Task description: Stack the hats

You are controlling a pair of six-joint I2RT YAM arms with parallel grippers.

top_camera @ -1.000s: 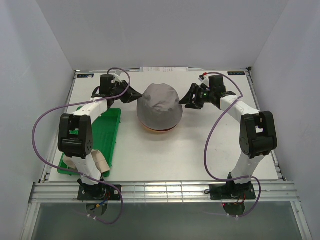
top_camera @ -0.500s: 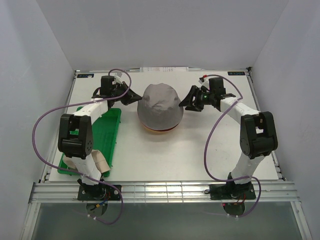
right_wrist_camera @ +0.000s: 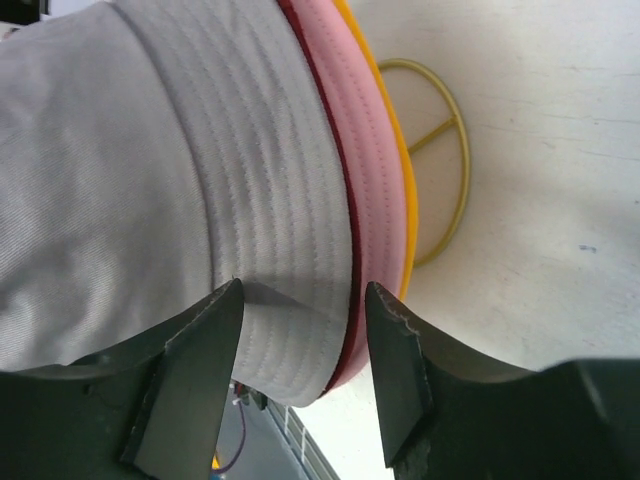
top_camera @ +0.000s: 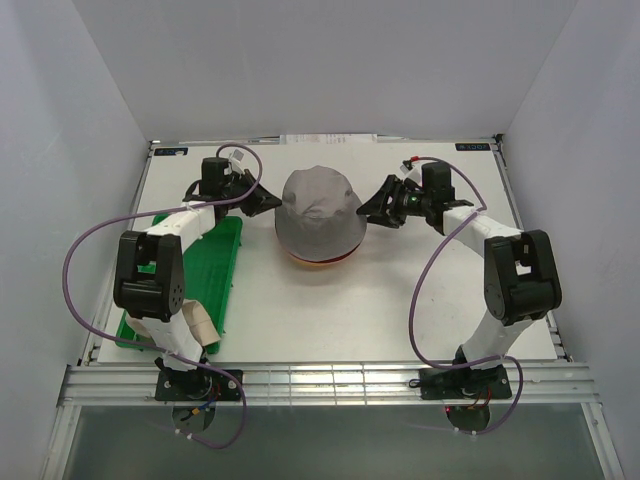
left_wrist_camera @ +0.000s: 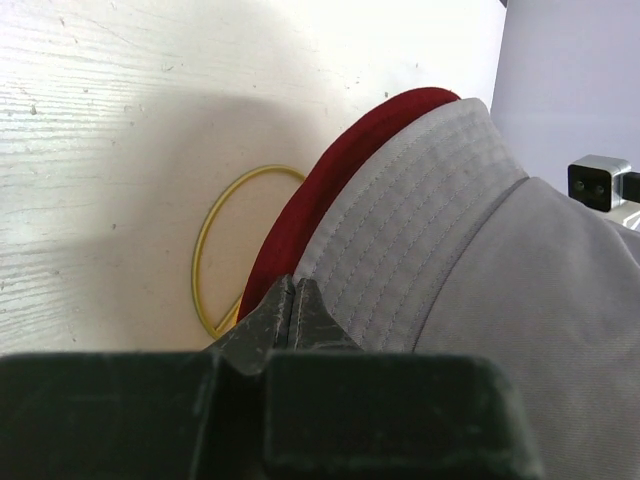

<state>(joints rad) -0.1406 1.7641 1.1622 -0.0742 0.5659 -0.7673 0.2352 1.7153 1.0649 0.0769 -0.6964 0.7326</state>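
A grey bucket hat (top_camera: 320, 210) tops the stack at the table's middle back. Under its brim (right_wrist_camera: 270, 200) show the dark red hat (left_wrist_camera: 310, 210), the pink hat (right_wrist_camera: 370, 170) and the yellow-orange hat (right_wrist_camera: 402, 175). My left gripper (top_camera: 274, 200) is shut on the grey brim's left edge. My right gripper (top_camera: 368, 212) is open at the stack's right side. Its fingers (right_wrist_camera: 215, 330) straddle the grey brim and the red and pink edges without pinching them. A beige hat (top_camera: 197, 325) lies by the left arm's base.
A gold wire frame (left_wrist_camera: 215, 250) sits under the stack, its loops poking out on both sides (right_wrist_camera: 445, 170). A green tray (top_camera: 215, 260) lies along the table's left side, under the left arm. White walls enclose the table on three sides.
My left gripper has shut on the grey brim. The right gripper has edged in towards the stack, its jaws still apart. The grey hat's crown has shifted slightly.
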